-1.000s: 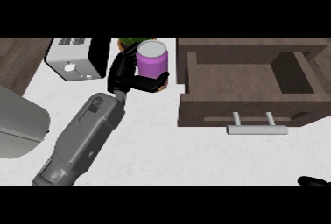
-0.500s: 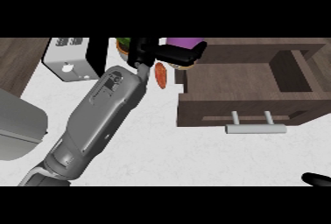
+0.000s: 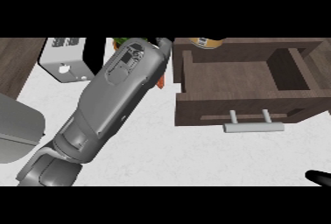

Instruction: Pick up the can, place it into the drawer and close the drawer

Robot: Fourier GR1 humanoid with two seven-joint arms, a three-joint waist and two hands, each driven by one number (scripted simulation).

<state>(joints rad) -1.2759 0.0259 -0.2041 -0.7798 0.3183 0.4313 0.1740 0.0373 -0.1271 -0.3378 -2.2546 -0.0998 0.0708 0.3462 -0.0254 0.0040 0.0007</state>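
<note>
My left forearm (image 3: 119, 94) runs from the lower left up to the picture's top edge, beside the back left corner of the open drawer (image 3: 236, 81). The left hand itself lies beyond that edge and does not show. Only the purple can's tan lower end is visible. It pokes in at the top edge just right of the wrist, above the drawer's back wall. The drawer's inside looks bare, and its silver handle (image 3: 253, 127) faces me. Only a black tip of my right hand (image 3: 318, 177) shows at the lower right.
A white toaster (image 3: 65, 61) stands at the back left. A grey appliance (image 3: 16, 131) fills the left edge. Something orange and green (image 3: 119, 43) sits behind the forearm. White counter (image 3: 194, 157) lies in front of the drawer.
The left arm has stretched further up and to the right, carrying the hand and most of the purple can out past the top edge. The right hand has stayed at the lower right.
</note>
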